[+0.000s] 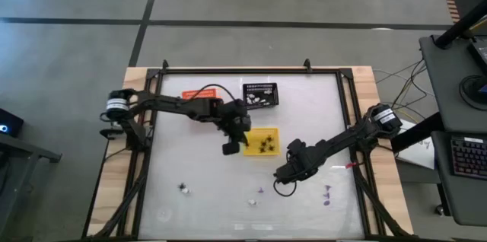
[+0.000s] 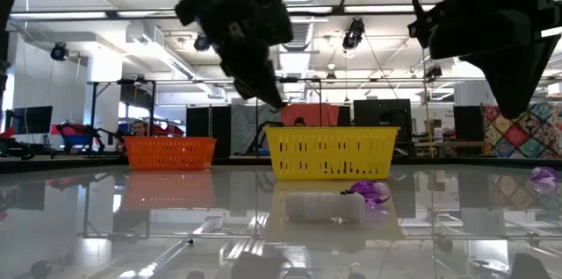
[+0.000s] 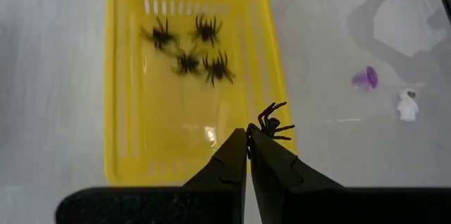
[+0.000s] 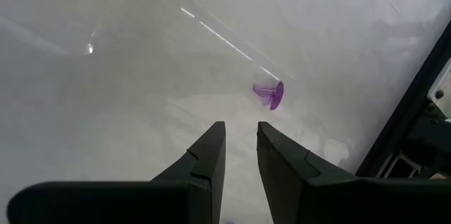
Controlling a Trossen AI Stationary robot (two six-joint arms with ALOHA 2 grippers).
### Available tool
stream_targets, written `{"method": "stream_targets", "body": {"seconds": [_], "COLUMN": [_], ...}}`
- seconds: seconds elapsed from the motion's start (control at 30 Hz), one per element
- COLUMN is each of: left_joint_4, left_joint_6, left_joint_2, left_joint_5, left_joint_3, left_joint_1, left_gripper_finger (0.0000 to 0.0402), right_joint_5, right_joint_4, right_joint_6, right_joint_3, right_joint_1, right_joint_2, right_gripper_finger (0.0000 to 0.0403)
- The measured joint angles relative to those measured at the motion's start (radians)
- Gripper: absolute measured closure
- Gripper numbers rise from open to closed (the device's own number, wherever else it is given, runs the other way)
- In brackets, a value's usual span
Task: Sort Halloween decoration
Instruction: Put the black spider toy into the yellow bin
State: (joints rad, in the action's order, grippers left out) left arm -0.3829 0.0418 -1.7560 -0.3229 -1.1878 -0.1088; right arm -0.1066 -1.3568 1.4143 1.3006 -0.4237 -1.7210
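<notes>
The left gripper (image 3: 248, 134) pinches a black plastic spider (image 3: 273, 122) over the yellow slotted plastic basket (image 3: 127, 132) (four spiders (image 3: 189, 48) inside); the right gripper (image 4: 239, 134), at four o'clock, is narrowly parted.

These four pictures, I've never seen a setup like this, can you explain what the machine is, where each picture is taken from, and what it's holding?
It is a robot with two dark arms at a table, sorting tiny Halloween pieces into small baskets. One picture looks straight down, one looks level across the tabletop, and each of the other two comes from a camera on an arm's wrist.

The left gripper is over the yellow basket; its jaws are shut on a black spider, above the basket's rim. Four spiders already lie inside. The right gripper, jaws slightly apart and empty, is above the table near a purple piece.

Also on the table: an orange basket, a black basket, and scattered purple and white pieces.
</notes>
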Motion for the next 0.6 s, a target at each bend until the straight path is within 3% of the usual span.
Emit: {"method": "stream_targets", "body": {"seconds": [0.23,0.6], "left_joint_4": [-0.052,-0.070], "left_joint_6": [0.053,0.055], "left_joint_2": [-0.096,-0.103], "left_joint_5": [-0.001,-0.009], "left_joint_3": [-0.112,-0.126], "left_joint_1": [-0.010,-0.044], "left_gripper_finger": [0.0401,0.0392], "right_joint_5": [-0.006,-0.027], "right_joint_4": [-0.026,-0.052], "right_joint_6": [0.066,0.172], "right_joint_3": [0.000,0.000], "right_joint_1": [-0.044,-0.074], "right_joint_2": [0.003,0.016], "right_gripper_finger": [0.0330,0.0330]}}
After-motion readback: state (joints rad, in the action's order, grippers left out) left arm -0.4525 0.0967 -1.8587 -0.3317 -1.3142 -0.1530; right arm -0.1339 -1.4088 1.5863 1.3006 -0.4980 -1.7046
